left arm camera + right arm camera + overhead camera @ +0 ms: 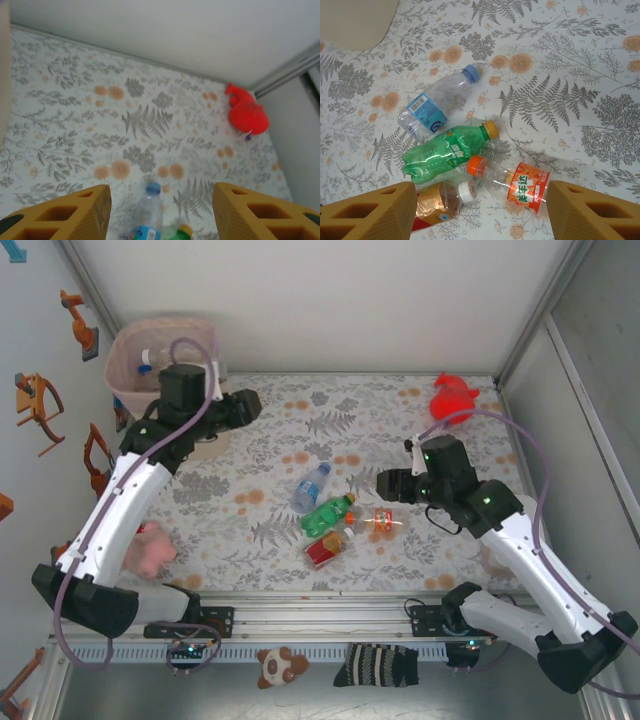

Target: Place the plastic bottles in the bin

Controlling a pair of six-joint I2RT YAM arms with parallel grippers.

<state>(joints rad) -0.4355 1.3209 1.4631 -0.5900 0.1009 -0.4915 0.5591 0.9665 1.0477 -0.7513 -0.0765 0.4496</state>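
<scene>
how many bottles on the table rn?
4, in one cluster: blue-label bottle, green bottle beside it, orange-label bottle, brown-label bottle at the near side. Others may be hidden in the bin.

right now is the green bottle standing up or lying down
Lying down: the green bottle rests on its side on the table, dented, cap on, beside the clear blue-labelled bottle.

Four plastic bottles point(451, 150) lie loose: one clear bottle point(311, 486), one green bottle point(328, 514), one orange-labelled bottle point(380, 520) and one brown-labelled bottle point(327, 548). One bin point(125, 350), perhaps holding another. One red plush toy point(452, 398), one pink plush toy point(152, 548).
</scene>
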